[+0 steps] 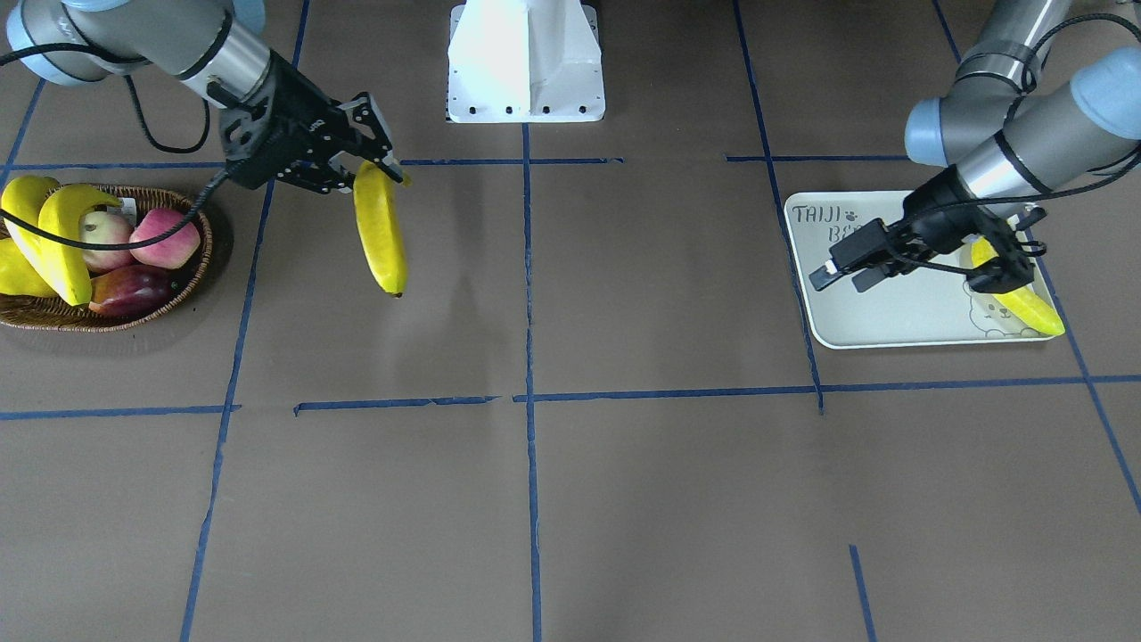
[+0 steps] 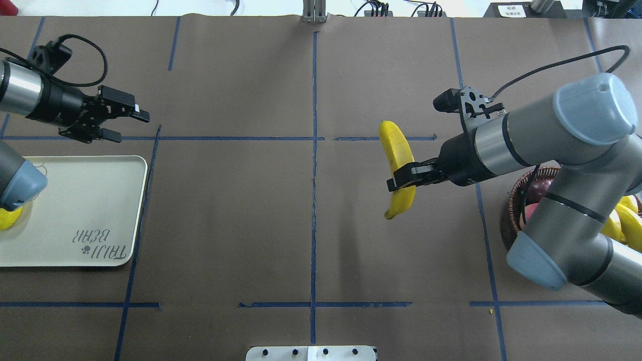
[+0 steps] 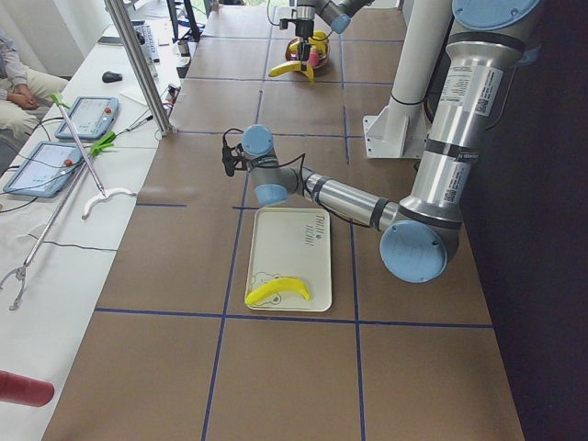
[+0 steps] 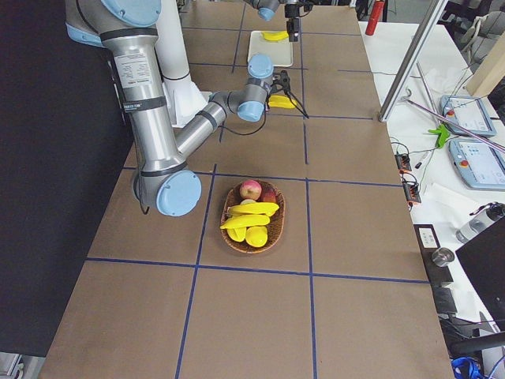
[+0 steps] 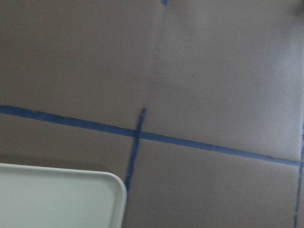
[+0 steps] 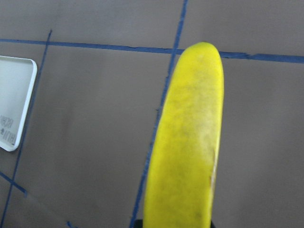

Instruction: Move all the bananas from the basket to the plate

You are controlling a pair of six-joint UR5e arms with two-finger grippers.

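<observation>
carrying one banana (image 1: 381,232) through the air, the right hand (image 1: 373,169) is clamped on its upper end, so the fruit hangs well clear of the tabletop (image 1: 624,499), past the basket (image 1: 53,314) but far short of the plate (image 1: 891,312). one banana on the plate (image 1: 1025,308) lies at the corner with the bear face, so that part looks done. two bananas in the basket (image 1: 62,232) wait to be moved, lying over the red fruits (image 1: 165,236) and some plumper yellow ones. by my count the job is about a quarter finished, with the second transfer midway. the left hand (image 2: 131,127) is empty with its fingers apart, hovering near the plate's lettered end; whether it is over the rim or just beyond it differs between views, so i cannot say. in the overhead view the right arm covers most of the basket and the plate runs off the edge. the right wrist view has the banana in the middle and shows no fingers, and the left wrist view shows only a plate corner.
</observation>
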